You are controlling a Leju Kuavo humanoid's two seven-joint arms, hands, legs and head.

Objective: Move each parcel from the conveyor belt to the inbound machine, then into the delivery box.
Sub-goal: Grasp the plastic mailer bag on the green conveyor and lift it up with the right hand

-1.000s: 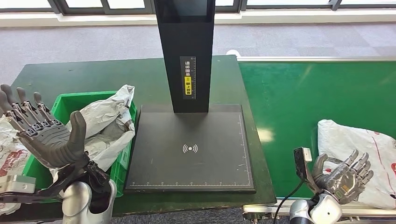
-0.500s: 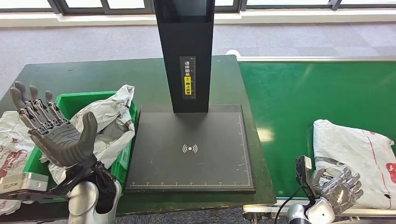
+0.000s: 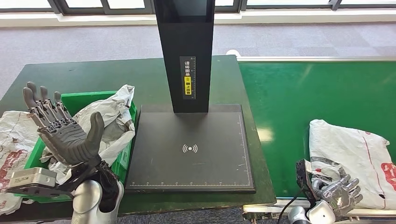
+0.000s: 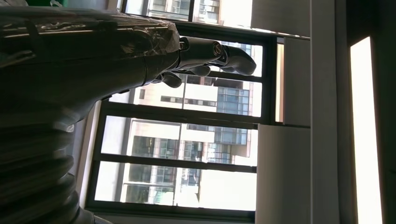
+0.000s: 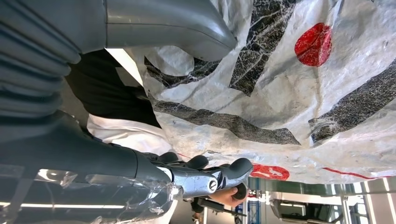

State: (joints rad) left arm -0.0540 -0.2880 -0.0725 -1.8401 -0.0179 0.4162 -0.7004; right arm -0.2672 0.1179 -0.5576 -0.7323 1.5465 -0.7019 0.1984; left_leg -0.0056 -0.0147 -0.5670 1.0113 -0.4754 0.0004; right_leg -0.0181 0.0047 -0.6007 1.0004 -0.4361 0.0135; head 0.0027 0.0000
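Observation:
A white parcel (image 3: 355,154) with red and black print lies on the green conveyor belt (image 3: 317,93) at the right; the right wrist view shows it close up as parcel (image 5: 280,93). My right hand (image 3: 338,196) is low at the belt's front edge, against the parcel's near side. Its thumb (image 5: 163,23) and fingers (image 5: 205,179) stand apart with the parcel's edge before the palm. My left hand (image 3: 65,133) is raised, palm up and fingers spread, over the green delivery box (image 3: 88,96), holding nothing. The black inbound machine plate (image 3: 189,163) is bare.
The machine's black column (image 3: 187,51) rises behind the plate. Crumpled white parcels (image 3: 109,119) fill the green box, and another parcel (image 3: 11,135) lies on the table left of it. The left hand (image 4: 93,46) faces windows in its wrist view.
The parcel has ridden left along the belt. My right hand has dropped lower at the belt's front edge. My left hand has shifted right, farther over the box.

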